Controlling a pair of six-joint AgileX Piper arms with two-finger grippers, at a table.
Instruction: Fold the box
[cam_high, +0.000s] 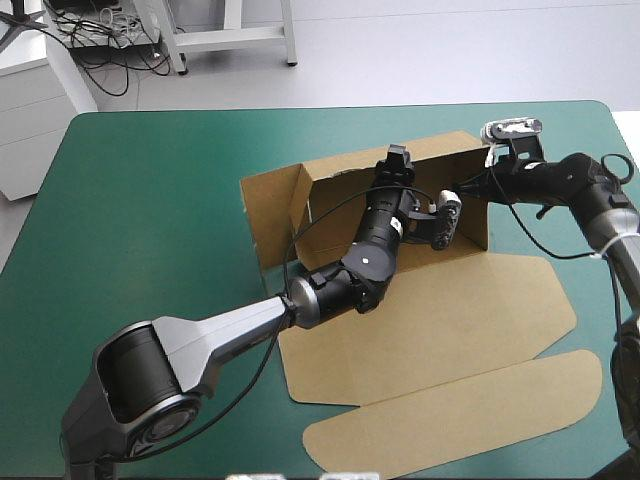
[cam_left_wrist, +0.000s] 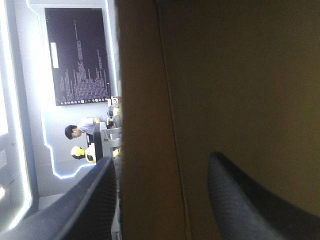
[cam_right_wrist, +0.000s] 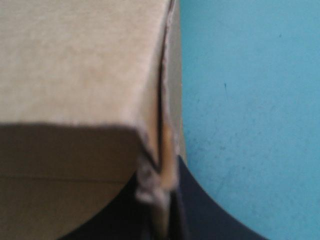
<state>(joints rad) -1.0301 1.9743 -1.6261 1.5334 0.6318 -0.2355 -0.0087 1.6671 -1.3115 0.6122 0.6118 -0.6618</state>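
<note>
The brown box (cam_high: 440, 310) lies at the table's middle with its back and right walls raised and its lid panels flat toward the near edge. My left gripper (cam_high: 394, 165) reaches into the tray up to the back wall's top edge. In the left wrist view this gripper (cam_left_wrist: 160, 200) is open, its fingers (cam_left_wrist: 250, 200) astride the brown wall (cam_left_wrist: 225, 75). My right gripper (cam_high: 468, 187) is at the back right corner. In its own view it (cam_right_wrist: 162, 210) is shut on the board edge (cam_right_wrist: 167, 125) at that corner.
The box's left side flap (cam_high: 270, 215) leans outward over the teal-green cover (cam_high: 140, 200). A long rounded lid flap (cam_high: 470, 410) reaches near the table's front edge. Bare cover lies to the left and along the far edge.
</note>
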